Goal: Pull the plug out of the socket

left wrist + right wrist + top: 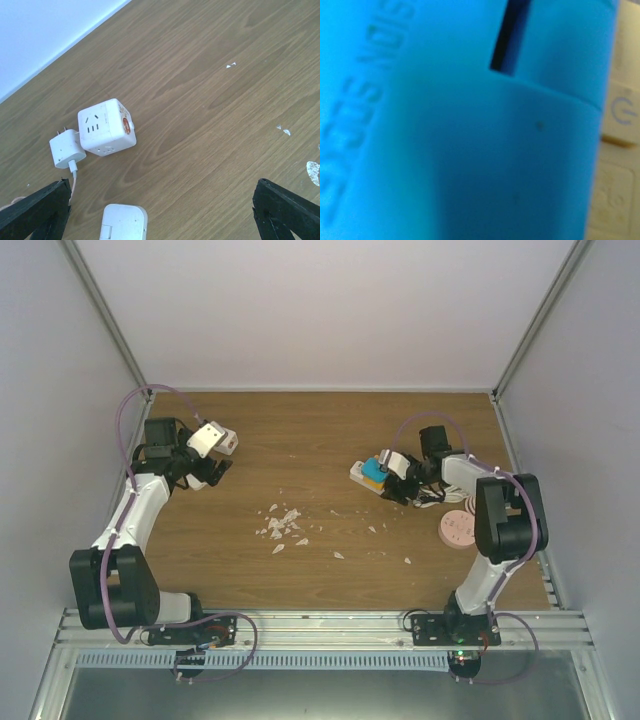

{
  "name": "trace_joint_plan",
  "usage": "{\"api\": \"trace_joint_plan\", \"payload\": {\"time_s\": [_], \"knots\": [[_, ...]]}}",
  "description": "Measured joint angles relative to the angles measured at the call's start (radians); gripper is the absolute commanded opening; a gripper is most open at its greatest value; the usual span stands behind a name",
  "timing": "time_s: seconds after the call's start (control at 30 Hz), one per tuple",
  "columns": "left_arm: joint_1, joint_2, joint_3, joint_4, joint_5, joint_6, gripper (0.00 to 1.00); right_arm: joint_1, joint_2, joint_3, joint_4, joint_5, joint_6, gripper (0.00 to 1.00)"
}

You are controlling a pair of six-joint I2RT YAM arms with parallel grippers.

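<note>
Item: blue plug point(374, 471), seated atop the white power strip point(357, 473). Right gripper point(402, 478) is against the plug, just right of the strip; we cannot tell its grip. Left gripper point(162, 202) is spread wide, well left of the strip. We advise pulling straight off, without twisting.

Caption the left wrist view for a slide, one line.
Open left gripper hovering over a white cube socket, an unplugged white charger lying beside it, on the wooden table.
</note>
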Motion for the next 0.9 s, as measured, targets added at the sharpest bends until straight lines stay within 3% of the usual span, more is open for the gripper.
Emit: {"api": "trace_joint_plan", "payload": {"time_s": [0.17, 0.27, 0.57, 0.9], "knots": [[0.000, 0.001, 0.002, -0.005, 0.006, -0.011, 0.99, 0.013, 0.018, -0.003, 0.023, 0.003, 0.006, 0.64], [0.000, 0.001, 0.002, -0.006, 0.009, -0.014, 0.99, 0.014, 0.021, -0.009, 0.034, 0.000, 0.010, 0.57], [0.000, 0.001, 0.004, -0.030, 0.069, -0.018, 0.99, 0.057, 0.008, -0.047, 0.066, -0.034, 0.007, 0.55], [-0.010, 0.001, 0.016, -0.143, 0.206, 0.083, 0.99, 0.258, -0.008, -0.080, 0.060, -0.090, 0.023, 0.55]]}}
